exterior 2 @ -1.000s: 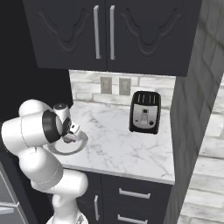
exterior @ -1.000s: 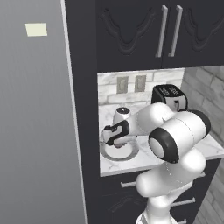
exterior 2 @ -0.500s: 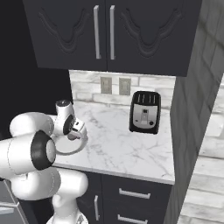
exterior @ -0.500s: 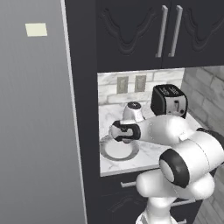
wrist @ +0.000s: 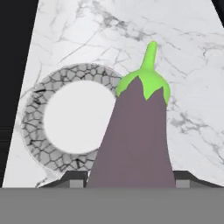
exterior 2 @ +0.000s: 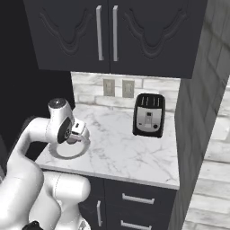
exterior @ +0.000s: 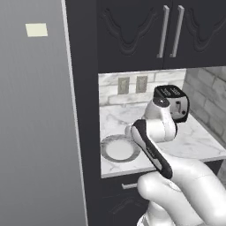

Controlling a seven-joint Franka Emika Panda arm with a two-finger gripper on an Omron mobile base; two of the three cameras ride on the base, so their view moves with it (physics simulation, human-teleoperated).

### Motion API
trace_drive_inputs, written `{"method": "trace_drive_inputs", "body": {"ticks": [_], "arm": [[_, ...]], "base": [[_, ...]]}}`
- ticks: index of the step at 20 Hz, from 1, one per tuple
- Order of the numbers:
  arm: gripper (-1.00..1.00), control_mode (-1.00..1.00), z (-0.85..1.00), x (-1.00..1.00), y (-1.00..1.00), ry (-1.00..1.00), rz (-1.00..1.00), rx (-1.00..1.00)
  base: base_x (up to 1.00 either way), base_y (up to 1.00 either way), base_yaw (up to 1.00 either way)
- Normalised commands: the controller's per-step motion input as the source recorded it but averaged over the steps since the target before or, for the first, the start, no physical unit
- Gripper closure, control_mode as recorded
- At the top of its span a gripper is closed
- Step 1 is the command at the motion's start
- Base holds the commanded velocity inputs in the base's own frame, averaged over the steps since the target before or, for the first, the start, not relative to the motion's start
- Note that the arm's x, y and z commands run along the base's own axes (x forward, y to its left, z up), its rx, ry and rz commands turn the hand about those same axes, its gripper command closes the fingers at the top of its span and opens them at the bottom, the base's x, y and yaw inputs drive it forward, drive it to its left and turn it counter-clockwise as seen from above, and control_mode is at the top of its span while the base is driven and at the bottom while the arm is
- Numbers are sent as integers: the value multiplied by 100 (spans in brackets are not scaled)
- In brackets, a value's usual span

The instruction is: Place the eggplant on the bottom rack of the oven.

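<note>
The eggplant (wrist: pixel 133 140), dark purple-grey with a bright green stem tip, stands between my fingertips (wrist: pixel 74 177) in the hand view, stem pointing away from the hand. My gripper (wrist: pixel 131 177) is shut on it. Beneath it and a little to the left lies a round grey plate (wrist: pixel 39 113) with a crackled rim and nothing on it. In the right base view the gripper (exterior 2: pixel 81 131) hangs just above that plate (exterior 2: pixel 67 155), at the left end of the marble counter (exterior 2: pixel 121 148). The arm hides the hand in the left base view. The oven and its racks are out of view.
A black toaster (exterior 2: pixel 148 116) stands at the counter's back right. Dark upper cabinets (exterior 2: pixel 112 36) hang above the counter and drawers (exterior 2: pixel 134 197) sit below it. A tall grey panel (exterior: pixel 35 132) rises to the left. A stone-tiled wall closes the right end.
The arm's elbow and upper links have swung down toward the cameras. The hand has moved right, toward the plate's right edge, still holding the eggplant.
</note>
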Motion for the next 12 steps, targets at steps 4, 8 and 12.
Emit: {"method": "trace_drive_inputs", "body": {"ticks": [4,8,12], "arm": [[100,-100,100,-99,-26,0,2,0],[100,-100,86,-100,-11,-6,0,-8],[100,-100,68,-100,-4,-13,0,-17]], "base": [[0,0,0],[0,0,0],[0,0,0]]}}
